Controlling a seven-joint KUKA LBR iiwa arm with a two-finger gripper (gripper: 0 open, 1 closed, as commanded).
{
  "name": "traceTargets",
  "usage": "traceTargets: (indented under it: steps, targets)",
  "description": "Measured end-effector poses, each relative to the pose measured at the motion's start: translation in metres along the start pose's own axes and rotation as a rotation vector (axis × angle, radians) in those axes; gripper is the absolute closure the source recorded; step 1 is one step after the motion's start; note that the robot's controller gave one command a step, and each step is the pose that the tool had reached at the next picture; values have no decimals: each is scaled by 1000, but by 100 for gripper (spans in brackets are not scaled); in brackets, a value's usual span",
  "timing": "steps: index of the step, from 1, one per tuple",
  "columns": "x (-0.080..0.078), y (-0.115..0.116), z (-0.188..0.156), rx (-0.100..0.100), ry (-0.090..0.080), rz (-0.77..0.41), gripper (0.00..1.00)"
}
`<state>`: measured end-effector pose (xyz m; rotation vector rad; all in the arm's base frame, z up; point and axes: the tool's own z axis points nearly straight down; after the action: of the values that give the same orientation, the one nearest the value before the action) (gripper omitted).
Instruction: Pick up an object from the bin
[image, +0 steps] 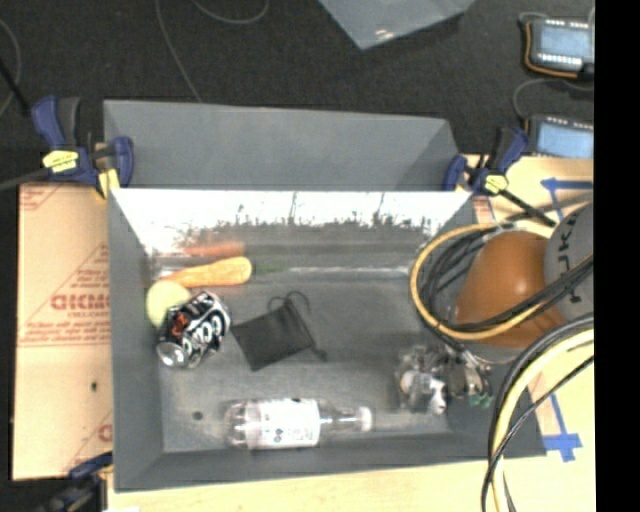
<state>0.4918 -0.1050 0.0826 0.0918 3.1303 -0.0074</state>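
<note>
Hanging low in the near right corner of the bin (300, 140), the gripper (436, 382) sits just above the grey floor, close to the right wall. Spread or closed: cannot tell, its metal parts run together from this angle. Above it is the wrist's orange cover (505, 280), ringed by looped yellow and black cables (428, 268). The arm comes in from the right.

Nearest thing: a clear plastic bottle (290, 422), lying on its side along the near wall. White label at mid-body, neck and cap pointing right toward the gripper. The cap end is near the gripper but apart from it; a strip of floor shows between them.

Mid-floor, left of the gripper and well apart: a black pouch (272, 335), lying flat, with a thin cord looping off its upper right corner.

Left side, a small cluster:
- Crushed can (193, 330), black with red and white print, tilted, just left of the pouch.
- Pale yellow-green fruit (165, 297), round, touching the can's upper edge.
- Carrot (208, 271), orange, lying along the foot of the far wall, its left end just above the fruit. A faint orange reflection of it shows on the wall behind.
</note>
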Motion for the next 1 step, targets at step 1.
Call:
traceTargets:
  steps: [1]
  targets:
    - [1,0,-17,0,4,1,100]
